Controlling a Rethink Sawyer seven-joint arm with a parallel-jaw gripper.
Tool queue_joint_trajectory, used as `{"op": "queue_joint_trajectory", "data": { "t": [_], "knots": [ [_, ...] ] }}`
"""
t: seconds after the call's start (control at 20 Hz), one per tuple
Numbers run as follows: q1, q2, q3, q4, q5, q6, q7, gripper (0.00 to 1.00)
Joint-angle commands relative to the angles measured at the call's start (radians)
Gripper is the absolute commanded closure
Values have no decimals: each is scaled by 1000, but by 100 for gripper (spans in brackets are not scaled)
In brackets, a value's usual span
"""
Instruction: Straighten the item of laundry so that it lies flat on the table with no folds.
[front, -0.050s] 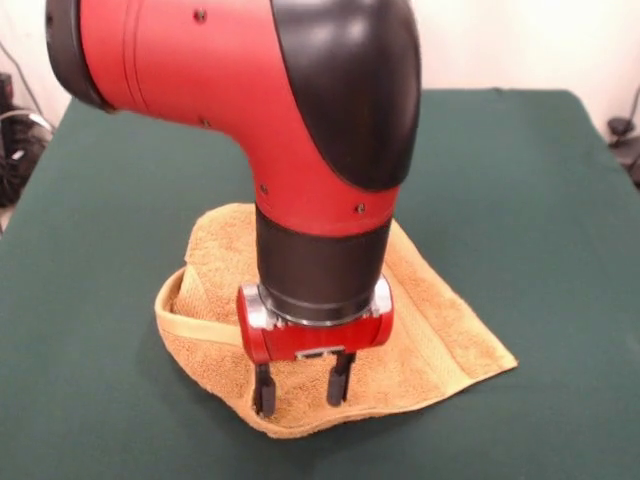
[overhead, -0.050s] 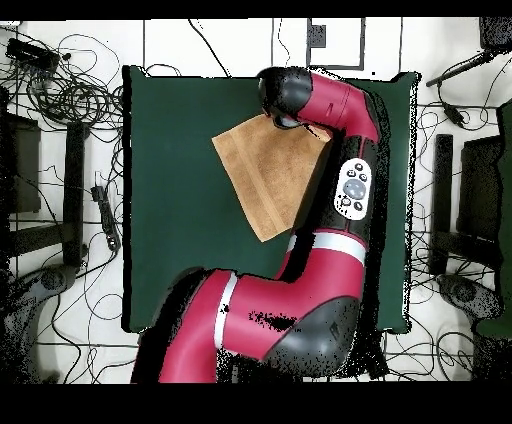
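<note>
The item of laundry (front, -0.050s: 440, 335), a golden-orange terry towel, lies near the front middle of the green table (front, -0.050s: 530, 190). Its left side is rumpled, and a ribbed band there curls up into a raised loop (front, -0.050s: 172, 310). My gripper (front, -0.050s: 302, 386) points straight down over the towel's front edge, open, with both black fingertips on or just above the cloth and nothing held between them. In the overhead view the towel (overhead, -0.050s: 262, 175) shows as a skewed four-sided patch on the table (overhead, -0.050s: 170, 200). There the arm's wrist (overhead, -0.050s: 290, 95) covers the towel's top right corner and hides the gripper.
The red arm (overhead, -0.050s: 345, 190) runs along the table's right side in the overhead view and overlaps the towel's right edge. Cables (overhead, -0.050s: 70, 90) and dark stands (overhead, -0.050s: 440, 200) surround the table on the floor.
</note>
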Motion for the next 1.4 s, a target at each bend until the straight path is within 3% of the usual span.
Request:
{"op": "queue_joint_trajectory", "data": {
  "t": [0.05, 0.25, 1.4],
  "knots": [
    [18, -153, 80, 188, -14, 166, 70, 0],
    [20, -188, 88, 190, -10, 203, 71, 0],
    [-13, -63, 121, 137, -73, 20, 74, 0]
  ]
}}
